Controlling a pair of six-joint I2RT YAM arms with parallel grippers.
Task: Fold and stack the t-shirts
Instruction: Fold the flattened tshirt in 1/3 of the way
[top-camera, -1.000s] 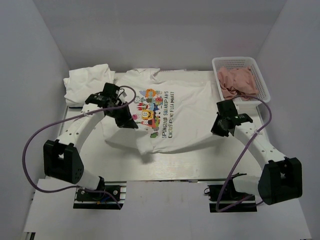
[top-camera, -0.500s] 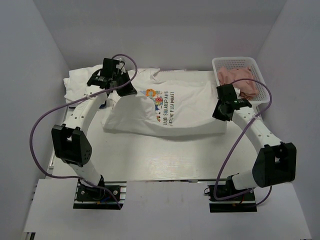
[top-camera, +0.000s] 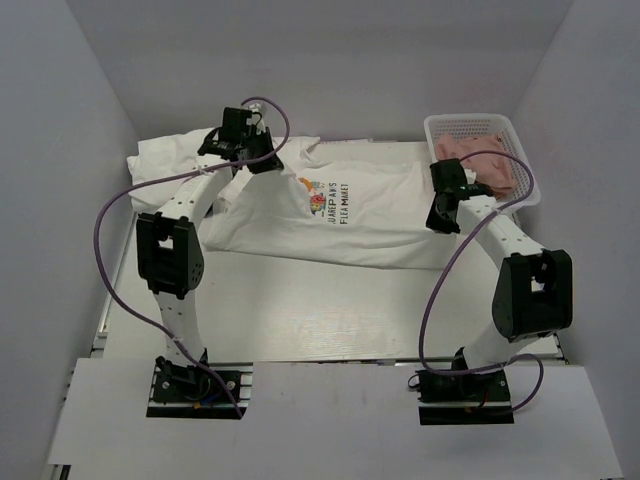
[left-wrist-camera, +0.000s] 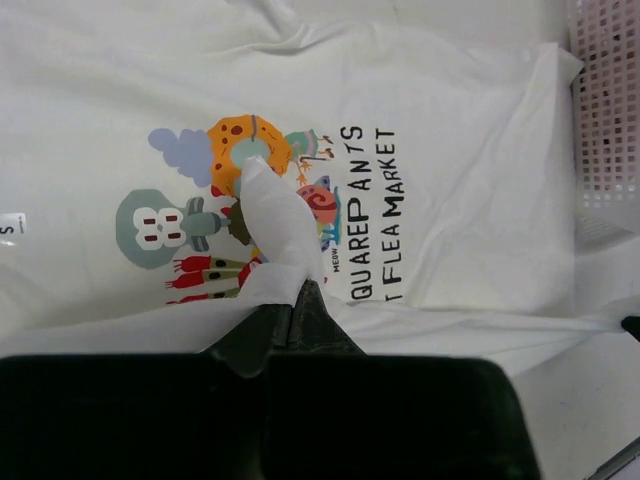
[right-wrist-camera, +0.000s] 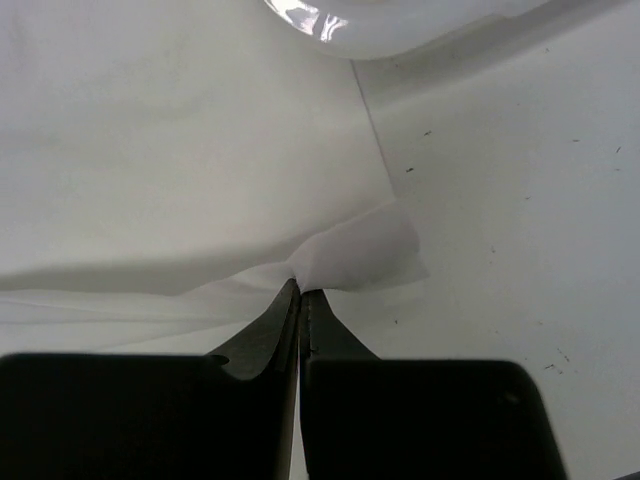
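Observation:
The printed white t-shirt (top-camera: 370, 215) lies across the back half of the table, its near part doubled over so only the right part of the print and lettering shows. My left gripper (top-camera: 262, 162) is shut on a fold of its fabric at the shirt's back left; in the left wrist view the pinched cloth (left-wrist-camera: 275, 225) rises over the cartoon print in front of the gripper (left-wrist-camera: 300, 292). My right gripper (top-camera: 440, 218) is shut on a white corner (right-wrist-camera: 365, 250) at the shirt's right edge, its tips (right-wrist-camera: 300, 288) pressed together. Another white t-shirt (top-camera: 175, 160) sits bunched at the back left.
A white mesh basket (top-camera: 520, 150) with pink cloth (top-camera: 480, 165) stands at the back right, close to my right arm; its wall shows in the left wrist view (left-wrist-camera: 610, 100). White walls enclose the table on three sides.
Both arms have swung toward the back wall with the shirt's edge in their grip. The near half has been carried over the far half, covering much of the print.

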